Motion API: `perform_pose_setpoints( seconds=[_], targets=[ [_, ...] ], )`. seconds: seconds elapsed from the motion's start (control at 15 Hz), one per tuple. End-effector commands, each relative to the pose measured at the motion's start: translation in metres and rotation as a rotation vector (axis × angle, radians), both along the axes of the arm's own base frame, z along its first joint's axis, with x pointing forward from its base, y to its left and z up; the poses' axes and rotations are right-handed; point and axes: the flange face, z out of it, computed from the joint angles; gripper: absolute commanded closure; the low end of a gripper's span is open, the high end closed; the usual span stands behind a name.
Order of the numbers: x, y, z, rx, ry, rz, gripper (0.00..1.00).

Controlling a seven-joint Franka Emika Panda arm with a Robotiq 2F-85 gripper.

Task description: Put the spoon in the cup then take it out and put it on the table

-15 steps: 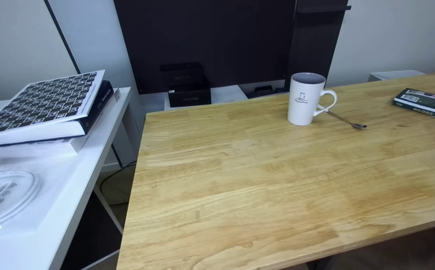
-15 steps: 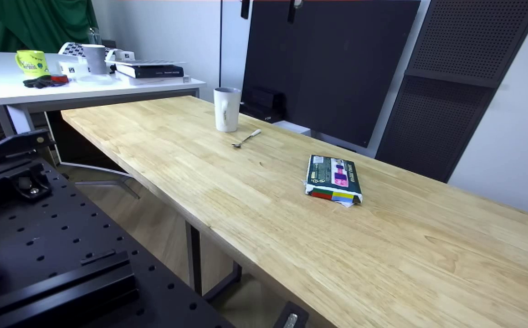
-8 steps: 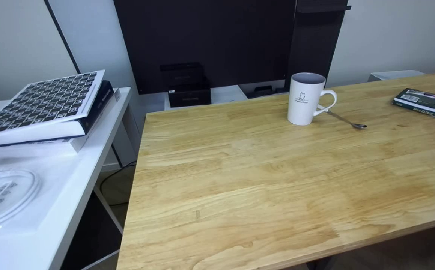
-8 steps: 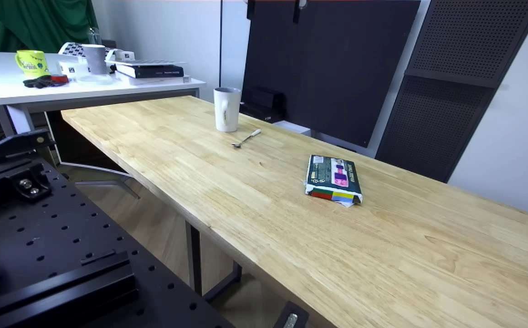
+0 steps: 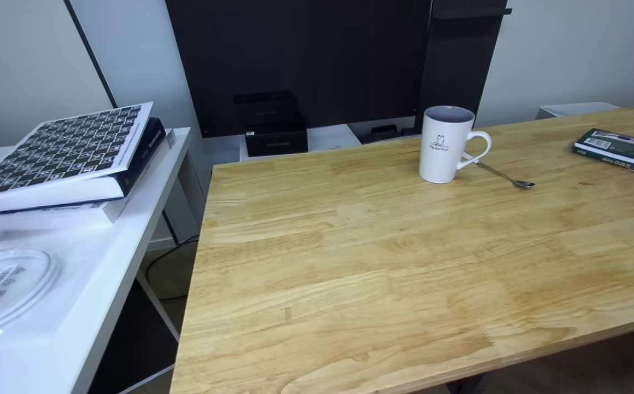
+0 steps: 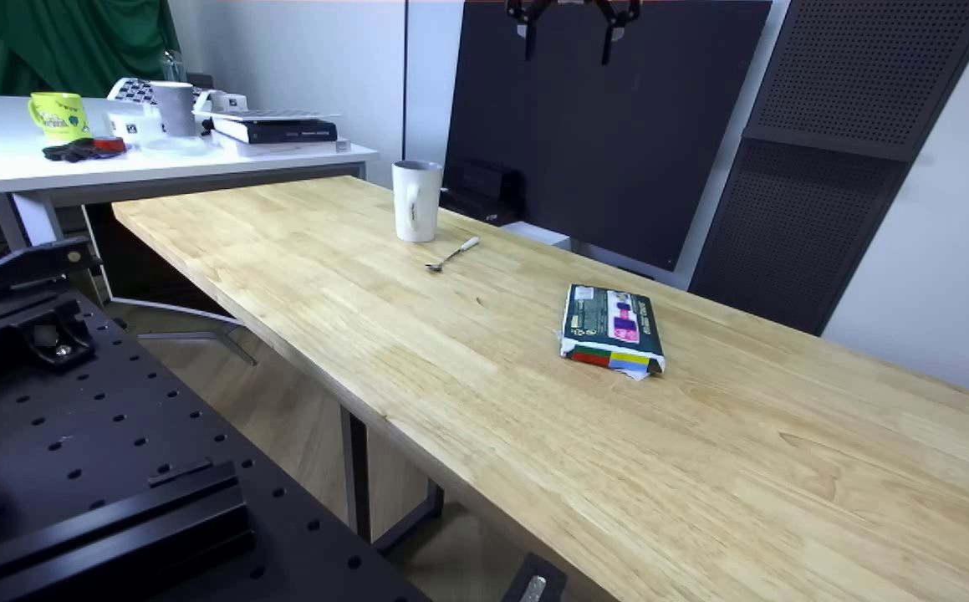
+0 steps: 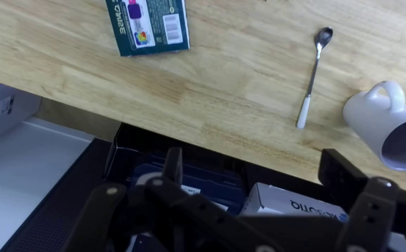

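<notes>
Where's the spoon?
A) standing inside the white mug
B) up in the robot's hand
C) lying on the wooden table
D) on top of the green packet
C, because the wrist view shows the spoon lying on the wooden table, apart from the white mug.

table (image 6: 384, 334): light-brown planked wood
cup (image 5: 440, 156): upright, near the far edge
spoon (image 7: 312, 77): lying just right of the cup in both exterior views
packet (image 6: 612, 318): green, further right
</notes>
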Motion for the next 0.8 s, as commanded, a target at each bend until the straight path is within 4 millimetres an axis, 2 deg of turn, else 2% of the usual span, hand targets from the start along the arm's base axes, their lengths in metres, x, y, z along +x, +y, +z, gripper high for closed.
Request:
perform_pose_setpoints(
  seconds=[0.0, 0.07, 0.33, 0.73],
  targets=[
    [0.053, -0.006, -0.017, 0.018, -0.022, -0.032, 0.00],
    [0.062, -0.003, -0.023, 0.020, -0.022, -0.030, 0.00],
    [0.093, 0.031, -0.063, 0.013, 0.000, 0.014, 0.00],
    [0.119, 0.091, -0.113, 0.001, 0.033, 0.089, 0.00]
  ],
)
